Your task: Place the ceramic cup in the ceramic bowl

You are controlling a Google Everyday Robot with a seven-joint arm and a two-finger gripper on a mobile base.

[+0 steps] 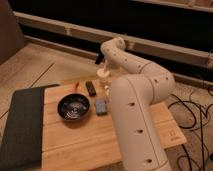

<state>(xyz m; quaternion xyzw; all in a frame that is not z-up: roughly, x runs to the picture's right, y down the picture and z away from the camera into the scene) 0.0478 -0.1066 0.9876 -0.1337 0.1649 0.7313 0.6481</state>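
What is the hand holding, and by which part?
Nothing, it seems: the open hand hangs just above the ceramic cup, which stands on the table.

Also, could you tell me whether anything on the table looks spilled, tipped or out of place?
Nothing stands out. The ceramic cup stands upright, the ceramic bowl sits level, and nothing looks spilled. The gripper hangs open just above the cup.

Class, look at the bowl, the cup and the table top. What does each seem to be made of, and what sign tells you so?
Bowl: likely glazed ceramic; it is near-black with a pale sheen inside.
Cup: probably glazed ceramic; it is cream-white and glossy.
Table: wood with a matt finish; light planks with visible seams.
The gripper hangs open just above the cup.
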